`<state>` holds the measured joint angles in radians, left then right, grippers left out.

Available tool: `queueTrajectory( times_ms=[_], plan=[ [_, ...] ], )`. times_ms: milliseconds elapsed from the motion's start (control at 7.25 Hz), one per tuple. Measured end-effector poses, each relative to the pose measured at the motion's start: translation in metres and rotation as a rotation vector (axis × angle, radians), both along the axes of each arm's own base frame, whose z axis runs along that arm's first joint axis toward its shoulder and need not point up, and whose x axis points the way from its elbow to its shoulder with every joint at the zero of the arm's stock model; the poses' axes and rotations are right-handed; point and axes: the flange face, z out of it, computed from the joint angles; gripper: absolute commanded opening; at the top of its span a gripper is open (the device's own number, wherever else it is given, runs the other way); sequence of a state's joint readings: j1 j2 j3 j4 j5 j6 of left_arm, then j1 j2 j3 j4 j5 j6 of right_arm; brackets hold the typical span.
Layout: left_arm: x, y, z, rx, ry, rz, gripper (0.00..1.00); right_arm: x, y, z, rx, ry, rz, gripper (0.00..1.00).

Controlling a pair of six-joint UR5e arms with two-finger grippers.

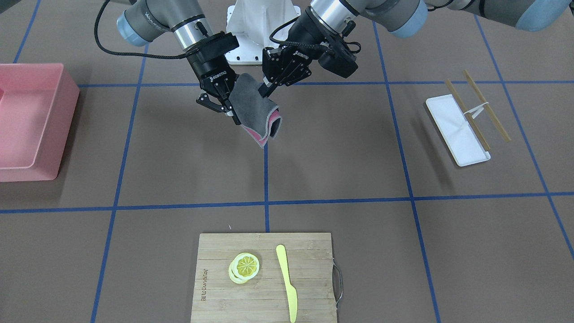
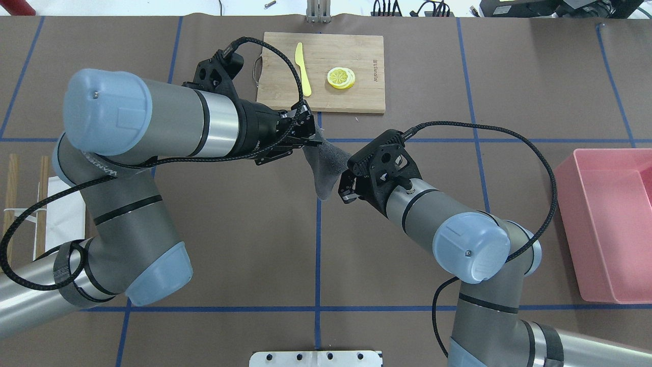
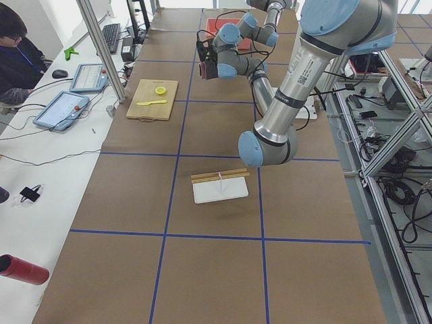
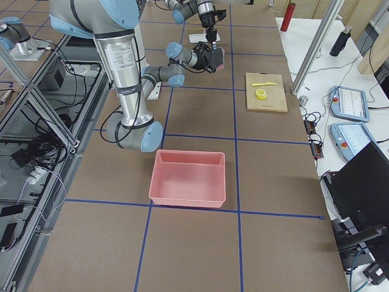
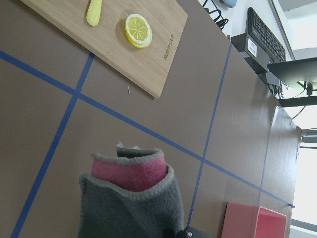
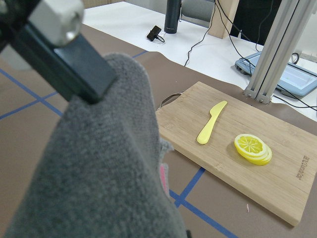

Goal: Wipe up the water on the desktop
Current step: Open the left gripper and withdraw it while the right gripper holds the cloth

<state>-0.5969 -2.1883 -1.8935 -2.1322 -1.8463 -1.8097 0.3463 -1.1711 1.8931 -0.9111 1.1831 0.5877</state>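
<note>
One cutting board (image 1: 309, 251) lies nearest, bearing one knife (image 1: 287, 282) and one stack of lemon slices (image 1: 245, 267); beyond, one cloth (image 1: 255, 107) hangs above the tabletop (image 1: 350, 148), clamped at a corner by the left end effector (image 1: 267, 89), the right end effector (image 1: 222, 110) closed on its edge. This looks like a handover before wiping; next the left must let go of the cloth; one bin (image 1: 63, 134), one tray (image 1: 453, 130), two sticks (image 1: 486, 105) lie aside.

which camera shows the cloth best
The front-facing view: it shows most of the grey-and-pink cloth, hanging above the desktop. Overhead it is partly hidden; wrist views catch only close-up patches; side views show it tiny.
</note>
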Motion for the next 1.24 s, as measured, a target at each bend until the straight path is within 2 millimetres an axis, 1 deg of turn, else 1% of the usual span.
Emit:
queueTrajectory(
  times_ms=[276,414,552,690,828,966,1103,1241],
  plan=[
    [-0.001,-0.003,0.009,0.018,-0.021,-0.004,0.99,0.003,-0.002,-0.002,-0.005,-0.013,0.007,0.00],
    [-0.003,-0.006,0.021,0.052,-0.055,-0.006,0.98,0.007,-0.005,-0.004,-0.010,-0.024,0.017,0.00],
    [-0.007,-0.012,0.039,0.093,-0.101,-0.011,0.98,0.012,-0.011,-0.006,-0.013,-0.032,0.030,0.00],
    [-0.018,-0.023,0.060,0.129,-0.152,-0.024,0.99,0.017,-0.018,-0.007,-0.020,-0.042,0.047,0.00],
    [-0.033,-0.036,0.079,0.171,-0.206,-0.042,0.99,0.024,-0.026,-0.006,-0.032,-0.051,0.066,0.00],
    [-0.053,-0.051,0.096,0.247,-0.281,-0.059,0.98,0.029,-0.034,-0.002,-0.041,-0.050,0.083,0.00],
    [-0.077,-0.066,0.109,0.336,-0.381,-0.067,0.98,0.033,-0.039,0.001,-0.048,-0.041,0.094,0.00],
    [-0.103,-0.079,0.120,0.419,-0.518,-0.051,0.98,0.034,-0.043,0.004,-0.055,-0.027,0.101,0.00]
  ],
)
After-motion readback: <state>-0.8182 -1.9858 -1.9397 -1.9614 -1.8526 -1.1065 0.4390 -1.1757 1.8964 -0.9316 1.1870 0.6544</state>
